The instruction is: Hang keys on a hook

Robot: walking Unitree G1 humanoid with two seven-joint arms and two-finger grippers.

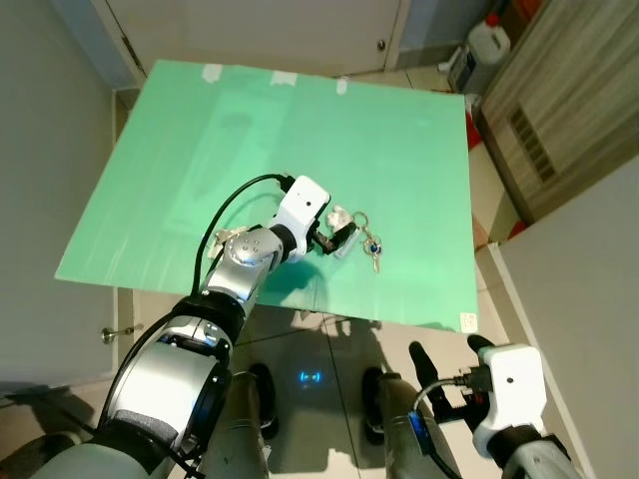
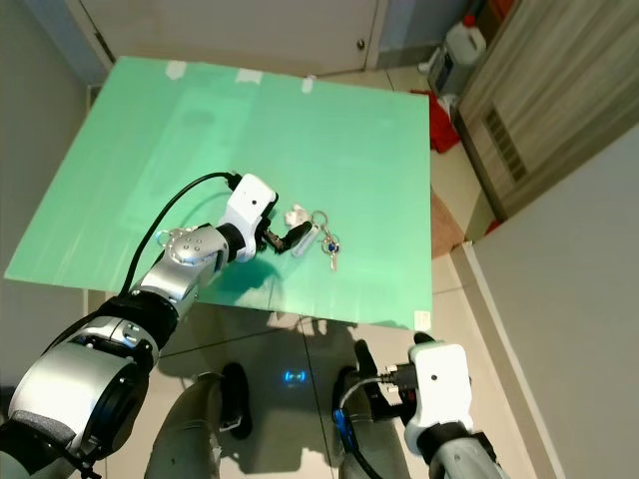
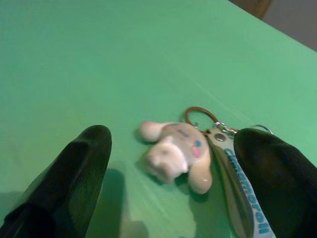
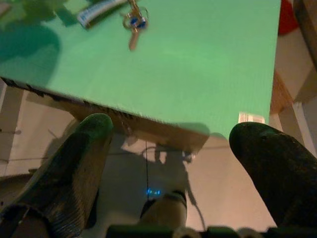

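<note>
The keys (image 1: 372,246) lie on the green table (image 1: 200,150) near its front edge, joined by a ring (image 3: 200,117) to a white rubber charm (image 3: 176,153) and a grey strap with blue lettering (image 3: 241,201). My left gripper (image 1: 334,238) is low over the table beside the bunch and stands open. Its black fingers (image 3: 74,183) sit on either side of the charm without touching it. My right gripper (image 4: 172,126) hangs open in front of the table's front edge, with the keys (image 4: 133,22) visible beyond it.
A wooden cabinet (image 1: 559,110) stands along the right, with a white jug (image 1: 489,45) on the floor behind it. White doors (image 1: 270,30) close off the far side. A small label (image 1: 467,320) marks the table's front right corner. Tiled floor lies underfoot.
</note>
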